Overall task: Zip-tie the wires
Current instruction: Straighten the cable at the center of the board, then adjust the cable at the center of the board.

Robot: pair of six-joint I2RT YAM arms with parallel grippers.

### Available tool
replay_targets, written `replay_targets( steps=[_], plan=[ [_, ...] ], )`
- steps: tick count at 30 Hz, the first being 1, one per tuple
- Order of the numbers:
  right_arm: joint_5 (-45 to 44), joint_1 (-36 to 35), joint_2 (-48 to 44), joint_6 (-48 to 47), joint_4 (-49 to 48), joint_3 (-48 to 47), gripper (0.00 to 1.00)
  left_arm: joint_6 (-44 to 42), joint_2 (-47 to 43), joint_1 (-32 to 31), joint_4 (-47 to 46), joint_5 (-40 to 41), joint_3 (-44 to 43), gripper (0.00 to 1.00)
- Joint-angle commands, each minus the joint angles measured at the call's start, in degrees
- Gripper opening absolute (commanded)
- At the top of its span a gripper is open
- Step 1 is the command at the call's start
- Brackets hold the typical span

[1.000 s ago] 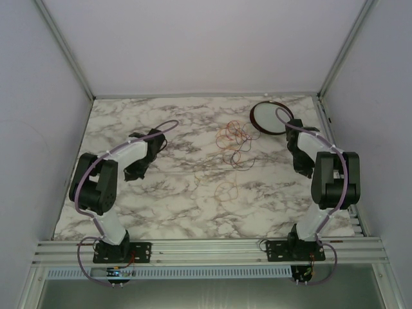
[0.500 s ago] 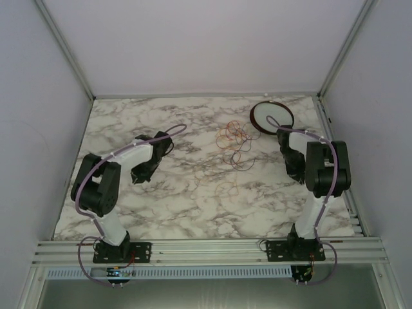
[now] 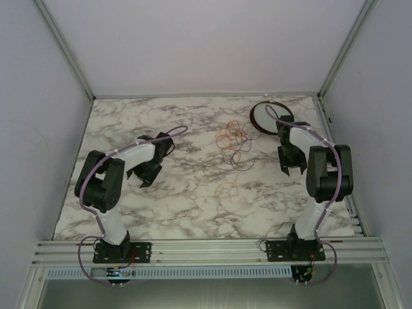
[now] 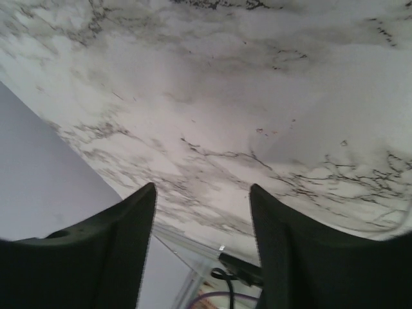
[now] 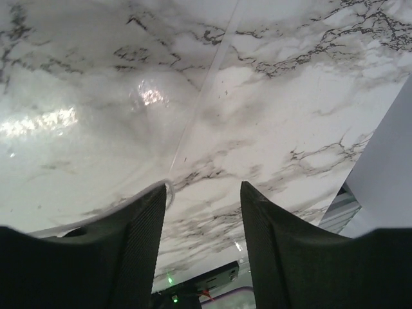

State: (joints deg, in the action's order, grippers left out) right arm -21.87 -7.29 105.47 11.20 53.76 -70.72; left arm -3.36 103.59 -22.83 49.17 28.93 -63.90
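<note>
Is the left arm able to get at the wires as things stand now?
Probably yes. The wires lie loose on the table, to the right of the left hand, with only bare marble between them. The hand is open and holds nothing.

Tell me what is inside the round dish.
The dish shows only bare white inside. The right arm and its lilac cable cover its near right part, so that part is unknown.

A marble table point(image 3: 129, 212) carries loose wires point(image 3: 233, 137) and a round dish point(image 3: 262, 116).
</note>
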Motion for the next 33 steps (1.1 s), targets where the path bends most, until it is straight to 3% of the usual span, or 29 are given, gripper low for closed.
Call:
replay_targets(
  steps=[1, 9, 15, 22, 27, 33],
  plan=[
    [3.5, -0.3, -4.1, -1.1, 1.6, -2.9, 0.52, -0.2, -0.3, 0.4, -0.1, 2.1, -2.1, 0.67],
    [7.4, -0.3, -7.6, -1.9, 2.3, -5.7, 0.61, 0.7, -5.6, 2.3, 1.1, 3.2, -7.1, 1.00],
    [6.4, -0.3, -8.2, -1.1, -0.4, -5.2, 0.72, 2.0, -9.6, 4.1, 0.8, 4.2, -11.8, 1.00],
    [10.7, -0.3, -9.4, 1.0, -10.2, -3.8, 0.76, 2.1, -17.0, 2.5, -10.8, -15.3, -10.8, 1.00],
    [10.1, -0.8, -13.2, 3.2, -22.3, 3.1, 0.77, 6.3, -20.7, 1.1, -23.3, -27.7, -5.0, 1.00],
    [7.8, -1.5, -19.4, 5.2, -31.2, 10.5, 0.77, 9.6, -18.0, -1.2, -29.3, -30.1, -2.0, 0.98]
  ],
)
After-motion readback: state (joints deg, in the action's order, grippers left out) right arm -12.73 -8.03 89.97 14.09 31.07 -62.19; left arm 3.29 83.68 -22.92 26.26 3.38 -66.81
